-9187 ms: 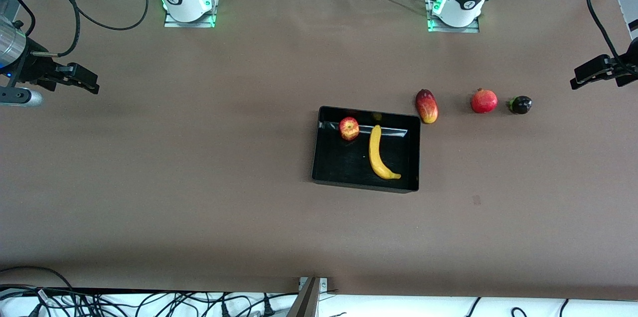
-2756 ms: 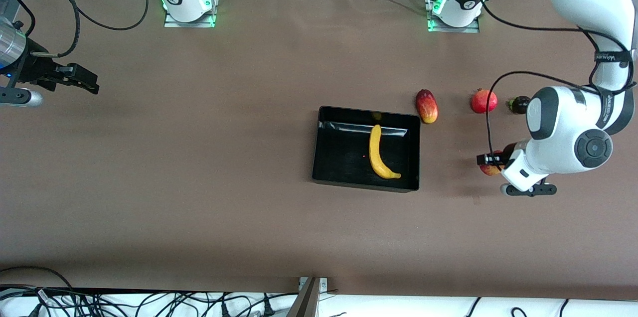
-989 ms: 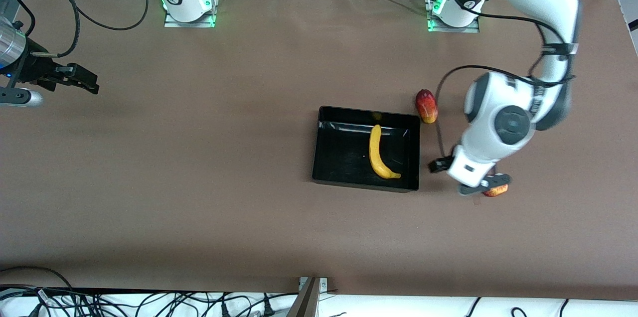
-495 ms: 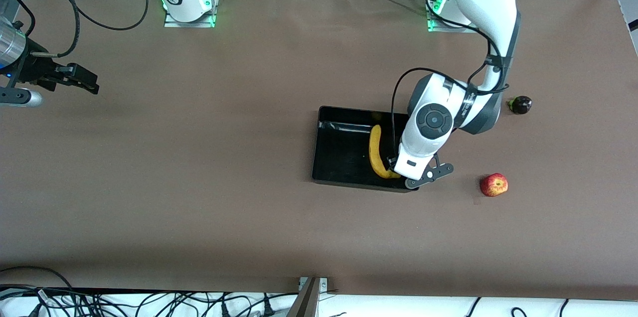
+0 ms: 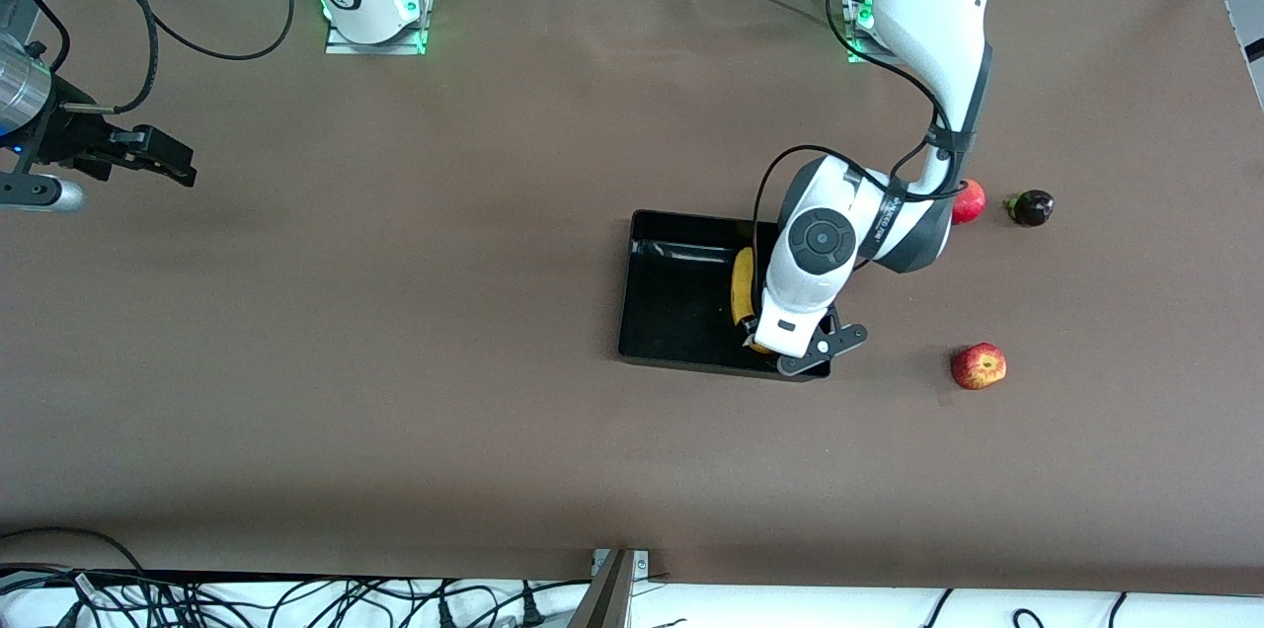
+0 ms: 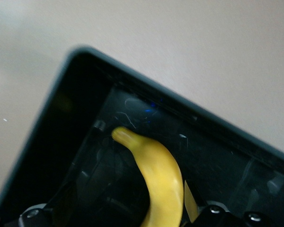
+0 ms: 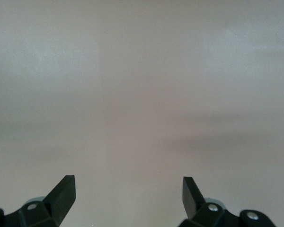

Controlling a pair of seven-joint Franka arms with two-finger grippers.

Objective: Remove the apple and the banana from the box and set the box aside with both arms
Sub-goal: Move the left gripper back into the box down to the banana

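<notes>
With the apple (image 5: 979, 366) already out on the surface, the left end effector (image 5: 758, 344) hangs wide open and empty over the banana (image 5: 740, 284) in the box (image 5: 681, 312), seemingly to grasp it, while the open, empty right end effector (image 5: 163, 164) waits.

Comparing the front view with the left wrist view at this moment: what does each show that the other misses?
Only the front view shows the apple out on the table toward the left arm's end, the pomegranate, a small dark fruit, and the right end effector waiting open at the right arm's end. Only the left wrist view shows the banana's tip clear of the box's walls, between the open fingers of the left end effector. Both show the banana inside the box.
</notes>
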